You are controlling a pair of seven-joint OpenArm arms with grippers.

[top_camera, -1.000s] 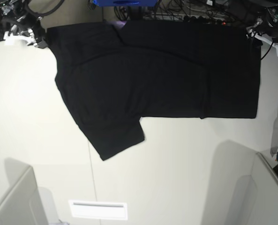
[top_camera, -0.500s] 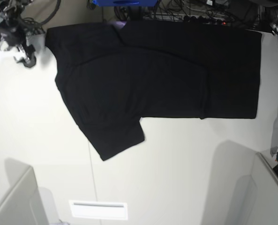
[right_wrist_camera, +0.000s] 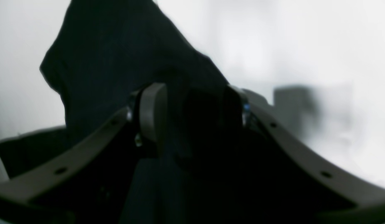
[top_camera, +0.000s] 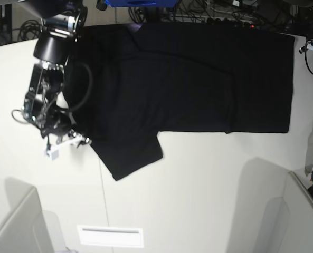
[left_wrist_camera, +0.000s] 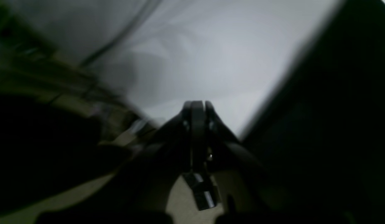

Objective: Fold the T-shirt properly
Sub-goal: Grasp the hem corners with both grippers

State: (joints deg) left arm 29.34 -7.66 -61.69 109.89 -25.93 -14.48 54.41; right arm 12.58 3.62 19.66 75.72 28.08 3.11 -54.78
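The T-shirt (top_camera: 188,79) is spread flat along the far table (top_camera: 198,200) edge; its sleeve is straddled, not yet pinched, by the parted right gripper (right_wrist_camera: 192,105), the left gripper (left_wrist_camera: 197,107) is shut empty, so a sleeve-fold pinch seems next.

I can read no text, label, brand or number anywhere: none on the shirt (top_camera: 198,74), none on the table (top_camera: 209,179).
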